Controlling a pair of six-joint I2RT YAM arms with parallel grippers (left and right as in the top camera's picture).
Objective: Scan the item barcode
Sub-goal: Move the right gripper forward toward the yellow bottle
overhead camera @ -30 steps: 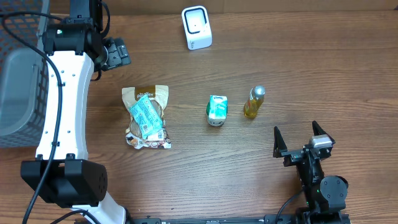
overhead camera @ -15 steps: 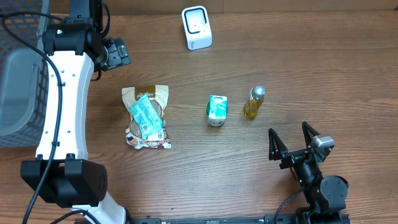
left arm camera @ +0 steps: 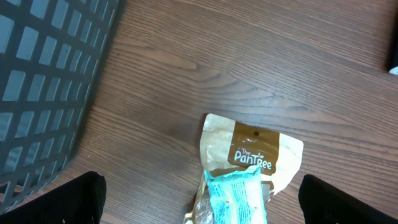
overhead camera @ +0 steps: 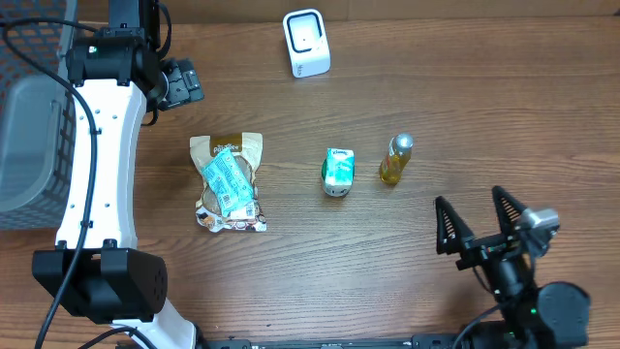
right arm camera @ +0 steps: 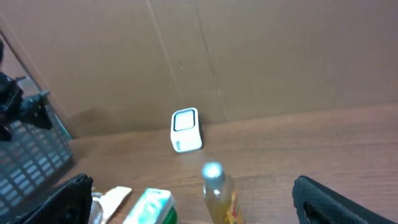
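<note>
Overhead first. The scanner [overhead camera: 306,43] stands at 12 o'clock on the table [overhead camera: 465,87]. Three items sit in a row mid-table: a snack bag [overhead camera: 230,182] at 9 o'clock, a small green carton [overhead camera: 338,172] in the middle, and a bottle [overhead camera: 395,159] at 3 o'clock of the carton. My right gripper [overhead camera: 469,198] hangs at 5 o'clock of the bottle, jaws spread wide and empty. My left gripper [overhead camera: 184,81] is up at 10 o'clock beside the basket [overhead camera: 29,116], touching nothing.

I judge the bottle is my item, since it's nearest. It should be stiff, smooth and rounded, so likely slippery, and it's tall and narrow enough to tip. I'd take it across the body below the cap. The carton looks light and crushable, the bag soft and crinkly.

Left wrist now. My fingers show only as dark tips at 7 and 5 o'clock, wide apart, with nothing between them but the bag's brown top far below. The bag's lower half is cut off.

Right wrist. My fingers are wide and empty again. The bottle's cap sits at 6 o'clock with the scanner beyond it at 12, and the frame clips the bottle and carton. I can't see a barcode on anything, and the picture is too soft to read labels.
</note>
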